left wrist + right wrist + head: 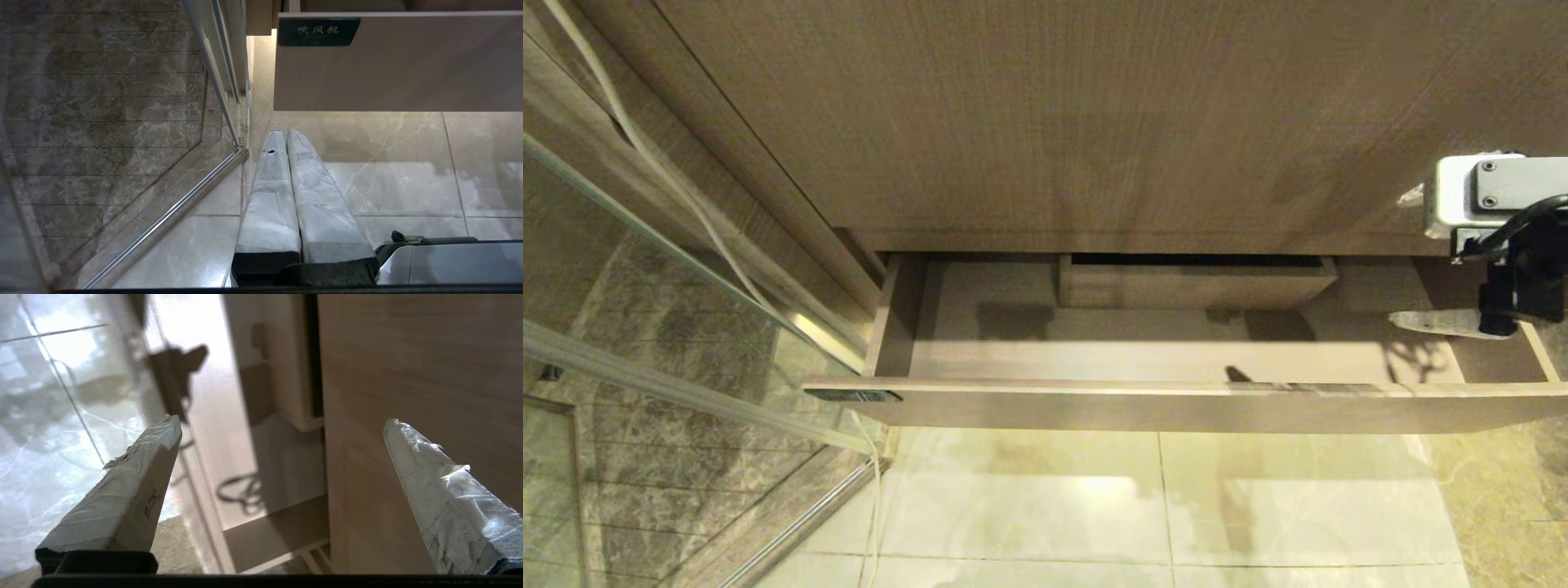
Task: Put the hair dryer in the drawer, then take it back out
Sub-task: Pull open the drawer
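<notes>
**Drawer open, right claw wide and empty, dryer not seen**

Head view: the drawer is pulled out below the tall wood-grain panel. The right claw is seen at the drawer's right end, over the pale inside, one taped finger pointing toward the drawer's middle. The boxed cut-out sits at the back wall, well apart from the claw. A white cable runs down beside the glass partition, on the far side of the drawer from the claw. Tiled floor lies below the drawer front. No hair dryer is visible inside the drawer.

Left wrist view: the left claw is held with its taped fingers pressed together, nothing between them. It hangs over the floor, the drawer front with its dark label ahead of the tips, the glass partition just beside it.

Right wrist view: the right claw's fingers are spread fully apart, nothing gripped. Between them the drawer interior and the wood-grain panel are seen; the floor lies beyond one finger. The hair dryer is in none of the views.
</notes>
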Controlling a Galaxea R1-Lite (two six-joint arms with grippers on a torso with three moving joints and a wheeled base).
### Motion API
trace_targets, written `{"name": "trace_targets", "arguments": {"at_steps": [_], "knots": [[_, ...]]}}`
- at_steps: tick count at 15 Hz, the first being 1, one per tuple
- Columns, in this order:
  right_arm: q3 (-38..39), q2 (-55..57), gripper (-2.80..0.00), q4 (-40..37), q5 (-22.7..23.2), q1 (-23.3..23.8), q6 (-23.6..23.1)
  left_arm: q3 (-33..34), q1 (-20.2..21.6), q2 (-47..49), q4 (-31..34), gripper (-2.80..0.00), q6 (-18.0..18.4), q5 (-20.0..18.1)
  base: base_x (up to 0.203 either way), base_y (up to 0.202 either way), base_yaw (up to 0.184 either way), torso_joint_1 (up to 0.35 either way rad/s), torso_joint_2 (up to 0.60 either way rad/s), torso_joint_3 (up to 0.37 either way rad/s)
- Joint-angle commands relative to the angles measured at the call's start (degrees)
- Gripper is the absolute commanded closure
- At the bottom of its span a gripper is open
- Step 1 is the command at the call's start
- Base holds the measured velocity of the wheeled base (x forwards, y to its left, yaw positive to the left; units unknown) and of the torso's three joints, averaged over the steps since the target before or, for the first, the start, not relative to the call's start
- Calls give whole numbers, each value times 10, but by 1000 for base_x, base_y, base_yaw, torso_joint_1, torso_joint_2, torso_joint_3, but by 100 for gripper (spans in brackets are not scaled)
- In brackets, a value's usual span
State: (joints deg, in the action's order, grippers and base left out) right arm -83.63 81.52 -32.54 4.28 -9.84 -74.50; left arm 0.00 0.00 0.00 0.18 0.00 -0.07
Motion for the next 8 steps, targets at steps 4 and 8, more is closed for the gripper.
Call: {"name": "trace_targets", "arguments": {"at_steps": [4, 8], "knots": [[-36, -17, -280, -40, 0, 0, 8, 0, 0, 0, 0, 0, 0, 0, 0, 0, 0, 0, 0, 0], [-37, -42, -280, -51, 0, 0, 11, 0, 0, 0, -1, 0, 0, 0, 0, 0, 0, 0, 0, 0]]}}
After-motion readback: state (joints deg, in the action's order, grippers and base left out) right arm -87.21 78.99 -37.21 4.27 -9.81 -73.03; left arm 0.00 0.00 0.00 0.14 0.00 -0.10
